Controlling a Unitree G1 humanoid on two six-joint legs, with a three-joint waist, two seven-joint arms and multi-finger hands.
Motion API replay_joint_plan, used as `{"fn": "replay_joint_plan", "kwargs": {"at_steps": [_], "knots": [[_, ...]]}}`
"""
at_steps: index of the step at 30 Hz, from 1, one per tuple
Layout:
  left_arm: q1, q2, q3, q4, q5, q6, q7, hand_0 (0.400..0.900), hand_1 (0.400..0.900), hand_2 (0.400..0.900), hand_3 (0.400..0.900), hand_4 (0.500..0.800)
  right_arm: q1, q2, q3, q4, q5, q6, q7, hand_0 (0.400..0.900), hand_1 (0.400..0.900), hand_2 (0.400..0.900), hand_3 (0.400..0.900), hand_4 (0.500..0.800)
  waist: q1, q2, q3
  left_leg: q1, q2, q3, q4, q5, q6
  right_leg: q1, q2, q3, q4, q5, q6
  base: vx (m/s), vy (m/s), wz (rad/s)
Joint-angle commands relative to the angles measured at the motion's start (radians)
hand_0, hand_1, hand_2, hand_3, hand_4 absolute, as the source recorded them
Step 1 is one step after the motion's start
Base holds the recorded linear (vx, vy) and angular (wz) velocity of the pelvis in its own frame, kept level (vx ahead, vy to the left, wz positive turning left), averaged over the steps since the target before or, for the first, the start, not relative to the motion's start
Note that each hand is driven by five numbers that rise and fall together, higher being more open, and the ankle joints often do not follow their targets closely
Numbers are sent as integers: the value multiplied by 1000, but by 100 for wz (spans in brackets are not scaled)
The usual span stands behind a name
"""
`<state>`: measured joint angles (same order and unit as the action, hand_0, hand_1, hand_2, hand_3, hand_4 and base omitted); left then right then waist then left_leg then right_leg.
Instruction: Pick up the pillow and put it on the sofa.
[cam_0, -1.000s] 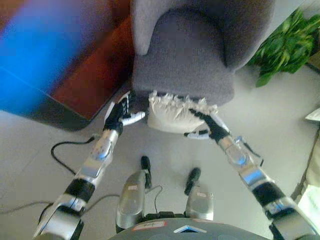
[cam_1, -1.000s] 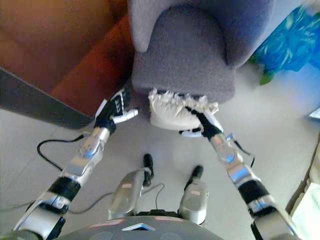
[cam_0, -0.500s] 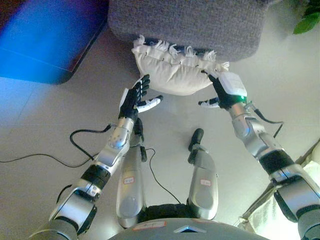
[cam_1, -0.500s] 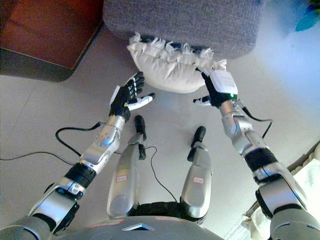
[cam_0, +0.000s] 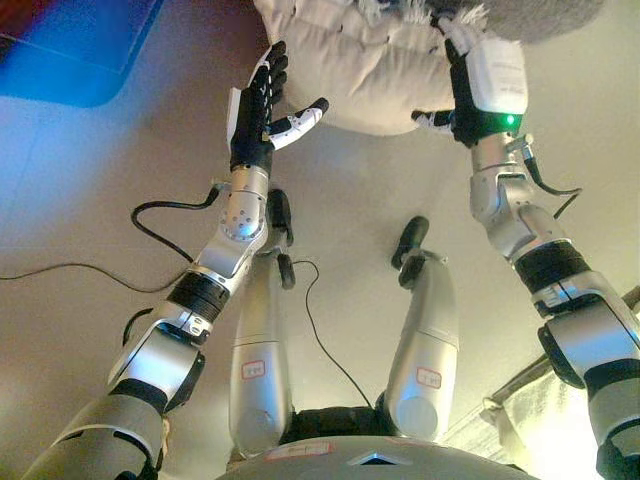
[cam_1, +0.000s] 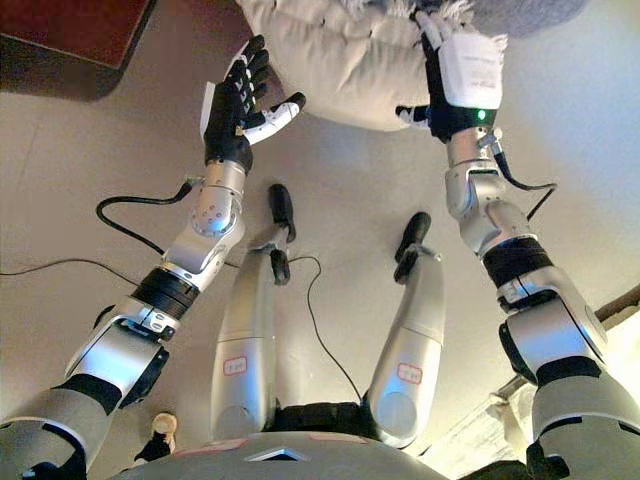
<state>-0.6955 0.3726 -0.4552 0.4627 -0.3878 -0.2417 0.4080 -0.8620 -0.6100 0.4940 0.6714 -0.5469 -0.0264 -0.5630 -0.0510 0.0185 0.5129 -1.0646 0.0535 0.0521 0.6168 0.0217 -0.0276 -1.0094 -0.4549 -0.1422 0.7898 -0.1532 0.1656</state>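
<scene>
Left eye view: the cream pillow is off the floor at the top of the frame, against the grey sofa. The left hand is at its left edge, fingers straight and spread, thumb touching the fabric. The right hand presses the pillow's right side; I cannot tell how its fingers stand.

Right eye view: the same layout, with a dark wooden surface at upper left.

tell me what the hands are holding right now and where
Nothing is clearly gripped. The open left hand is at the cream pillow's left edge; the right hand presses its right side, fingers hidden.
</scene>
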Motion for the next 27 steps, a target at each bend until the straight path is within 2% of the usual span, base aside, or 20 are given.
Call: {"fn": "replay_joint_plan", "kwargs": {"at_steps": [1,3,4,7,8,14,16,20,21,22,27], "knots": [[-58,-19,12,-85,44,-96,20,900,900,900,900,800,-110,-38,-46,-14,17,-4,-67,900,900,900,900,800,4,61,-5,0,53,-39,139,-188,-57,-31,4,25,-38,115,19,4,2,10],[-99,-27,5,-49,30,-95,25,900,900,900,900,800,-159,-30,-24,36,41,1,-56,900,900,900,900,800,8,56,-8,-30,49,-43,149,-186,-56,-56,5,27,-29,110,16,10,16,4],[-154,-28,-6,-1,6,-88,24,900,900,900,900,800,-213,-19,4,78,74,2,-31,900,900,900,900,800,11,46,-11,-62,44,-50,171,-185,-56,-76,7,23,-14,102,12,0,0,0],[-205,-30,-17,33,-16,-88,31,900,900,900,900,800,-274,-14,34,127,97,7,-27,900,900,900,900,800,18,36,-12,-93,38,-62,195,-190,-54,-106,10,25,9,95,11,40,-3,4],[-246,-29,-28,54,-36,-81,34,900,900,900,900,800,-318,-6,59,161,127,12,-5,900,900,900,900,800,27,24,-19,-106,37,-77,219,-223,-59,-113,13,23,35,61,20,102,-23,9],[-402,-21,-57,150,-103,-63,50,900,900,900,900,800,-449,28,135,275,221,26,47,900,900,900,900,800,46,-2,-22,-182,15,-107,261,-227,-56,-167,6,18,81,45,18,29,-4,17],[-471,-24,-76,205,-139,-44,50,900,900,900,900,800,-493,57,158,315,289,30,73,900,900,900,900,800,53,-17,-22,-209,3,-113,278,-227,-55,-184,1,15,95,44,16,23,40,8],[-528,-31,-97,271,-168,-35,43,900,900,900,900,800,-535,94,187,375,347,24,95,900,900,900,900,800,59,-26,-25,-232,-6,-116,293,-226,-53,-204,-1,19,105,47,15,17,53,2],[-571,-41,-118,320,-189,-24,34,900,900,900,900,800,-566,123,218,423,388,23,122,900,900,900,900,800,61,-29,-30,-236,-9,-116,293,-223,-53,-211,-2,18,104,51,15,2,35,0],[-575,-41,-117,324,-191,-25,32,900,900,900,900,800,-571,124,220,427,389,21,122,400,400,400,400,500,61,-29,-28,-237,-9,-116,293,-223,-53,-212,-2,19,105,51,16,2,43,0],[-645,-59,-142,401,-219,-14,24,900,900,900,900,800,-607,167,253,480,459,7,146,400,400,400,400,500,57,-35,-39,-245,-14,-115,283,-210,-54,-223,2,21,94,59,17,-1,13,0]]}}
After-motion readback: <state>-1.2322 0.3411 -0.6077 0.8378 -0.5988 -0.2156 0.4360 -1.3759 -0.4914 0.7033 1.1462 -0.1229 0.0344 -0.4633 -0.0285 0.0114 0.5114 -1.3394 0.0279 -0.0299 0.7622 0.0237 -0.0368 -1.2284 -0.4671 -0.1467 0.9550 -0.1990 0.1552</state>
